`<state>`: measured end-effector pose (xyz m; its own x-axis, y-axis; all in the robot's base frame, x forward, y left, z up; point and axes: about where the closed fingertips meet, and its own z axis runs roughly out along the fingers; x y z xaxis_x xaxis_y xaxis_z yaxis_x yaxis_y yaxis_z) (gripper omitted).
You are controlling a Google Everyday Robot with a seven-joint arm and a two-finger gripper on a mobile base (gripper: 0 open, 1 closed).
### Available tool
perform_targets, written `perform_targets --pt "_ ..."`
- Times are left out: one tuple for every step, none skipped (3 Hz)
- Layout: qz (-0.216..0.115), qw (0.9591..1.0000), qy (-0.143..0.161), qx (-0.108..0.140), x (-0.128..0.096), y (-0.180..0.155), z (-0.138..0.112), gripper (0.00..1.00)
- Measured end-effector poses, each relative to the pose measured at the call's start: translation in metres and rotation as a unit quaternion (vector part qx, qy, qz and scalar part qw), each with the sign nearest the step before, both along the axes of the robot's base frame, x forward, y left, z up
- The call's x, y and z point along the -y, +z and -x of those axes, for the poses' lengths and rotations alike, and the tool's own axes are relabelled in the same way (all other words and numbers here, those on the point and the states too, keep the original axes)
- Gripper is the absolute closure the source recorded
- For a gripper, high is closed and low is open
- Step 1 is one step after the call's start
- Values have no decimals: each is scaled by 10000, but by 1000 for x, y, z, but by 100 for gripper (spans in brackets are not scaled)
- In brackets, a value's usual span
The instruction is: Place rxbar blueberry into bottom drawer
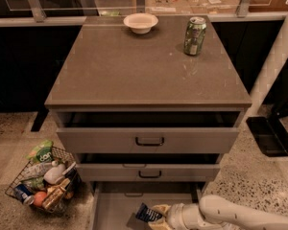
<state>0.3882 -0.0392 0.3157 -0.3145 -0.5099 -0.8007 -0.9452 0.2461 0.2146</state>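
At bottom centre, the gripper [159,218] grasps the rxbar blueberry [147,213], whose long axis juts left of it. The bar hangs over the floor of the bottom drawer [113,209].

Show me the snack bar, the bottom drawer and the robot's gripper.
rxbar blueberry [147,213]: camera view, wrapper's middle.
bottom drawer [113,209]: camera view, bare floor.
gripper [159,216]: camera view, between fingers, above drawer, holding bar.

White bowl [140,22], green can [195,35] on cabinet top [134,71]; basket [10,191] on floor [259,176].
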Motion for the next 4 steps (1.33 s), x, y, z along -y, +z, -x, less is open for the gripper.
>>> perform_targets --pt "157 9998 -122 -27 1 -33 -10 100" --pt "409 9989 -227 66 21 -78 -26 100" --pt "669 9977 -75 110 32 -115 -36 100" --pt "788 9966 234 -23 24 -148 -38 100"
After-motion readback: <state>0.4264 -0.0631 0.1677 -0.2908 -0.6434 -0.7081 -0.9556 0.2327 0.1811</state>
